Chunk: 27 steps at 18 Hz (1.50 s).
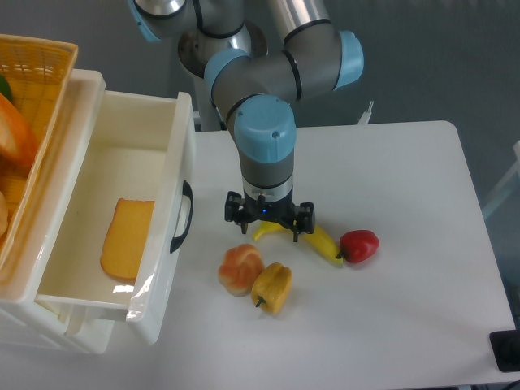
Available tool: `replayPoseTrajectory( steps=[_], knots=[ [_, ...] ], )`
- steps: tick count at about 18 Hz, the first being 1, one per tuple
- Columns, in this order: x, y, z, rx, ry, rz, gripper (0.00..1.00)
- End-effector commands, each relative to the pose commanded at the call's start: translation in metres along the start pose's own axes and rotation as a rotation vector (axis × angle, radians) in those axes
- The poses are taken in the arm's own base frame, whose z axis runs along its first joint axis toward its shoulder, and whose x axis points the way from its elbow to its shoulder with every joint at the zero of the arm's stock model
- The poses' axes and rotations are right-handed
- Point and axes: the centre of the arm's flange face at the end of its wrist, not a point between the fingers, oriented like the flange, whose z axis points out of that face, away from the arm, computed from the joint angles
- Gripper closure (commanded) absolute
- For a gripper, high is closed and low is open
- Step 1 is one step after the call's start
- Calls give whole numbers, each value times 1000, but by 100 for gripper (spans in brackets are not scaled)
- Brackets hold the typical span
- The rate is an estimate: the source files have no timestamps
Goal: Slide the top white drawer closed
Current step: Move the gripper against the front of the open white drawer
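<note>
The top white drawer (175, 171) is pulled far out of its unit at the left, with a black arched handle (184, 216) on its front. An orange-yellow slab (127, 238) lies on the drawer floor. My gripper (268, 227) points straight down over the table, a short way right of the handle and apart from it. It hangs just over the left end of a banana (325, 242). Its fingers are spread and hold nothing.
A yellow woven basket (36, 106) with fruit sits on top of the drawer unit at the far left. On the table lie a bread roll (240, 269), a yellow pepper (273, 288) and a red pepper (358, 245).
</note>
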Motion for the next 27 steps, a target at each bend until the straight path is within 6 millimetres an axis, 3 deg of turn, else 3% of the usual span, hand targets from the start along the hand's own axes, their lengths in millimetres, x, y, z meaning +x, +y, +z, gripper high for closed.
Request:
replayPoseTrajectory(
  steps=[7, 27],
  knots=[
    [14, -10, 16, -18, 19, -19, 0],
    [28, -6, 16, -36, 129, -17, 0]
  ],
)
